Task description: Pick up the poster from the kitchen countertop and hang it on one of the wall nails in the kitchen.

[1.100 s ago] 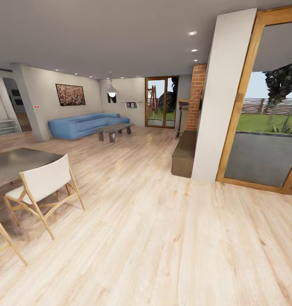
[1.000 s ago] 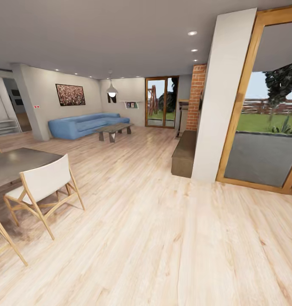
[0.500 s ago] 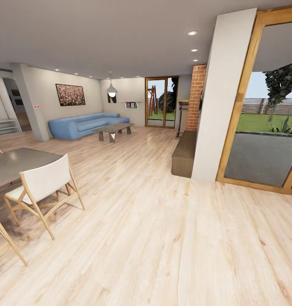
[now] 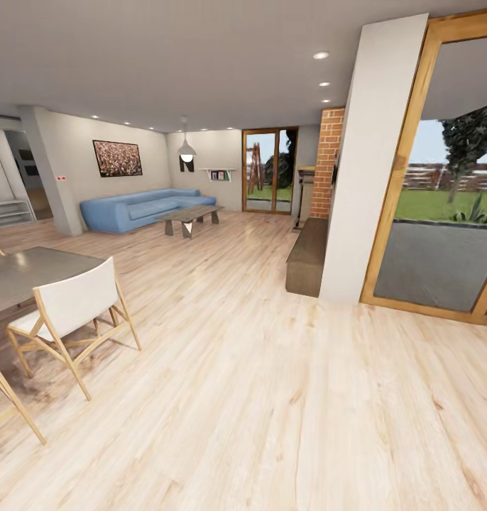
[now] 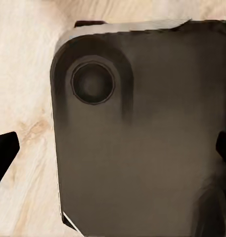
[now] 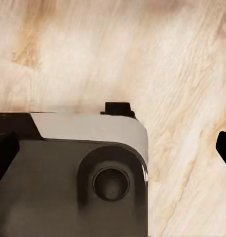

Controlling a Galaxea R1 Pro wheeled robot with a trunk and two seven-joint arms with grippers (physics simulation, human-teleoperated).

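Room: the head camera faced a living area, with a wood floor (image 4: 272, 397), blue sofa (image 4: 140, 207) and white chair (image 4: 73, 312).
Poster: on the wall above the sofa, kitchen elsewhere.
Grippers: black fingertips (image 5: 3, 153) at frame edges; open or closed, I couldn't tell.
Risk: turning blind, the base (image 6: 68, 177) might clip the chair or pillar (image 4: 368, 163).

Ahead of me a pale wooden plank floor (image 4: 272, 397) runs to a long blue sofa (image 4: 140, 207) with a low wooden coffee table (image 4: 191, 216) before it. A white canvas-backed wooden chair (image 4: 69, 316) stands at a dark dining table's (image 4: 23, 273) edge.
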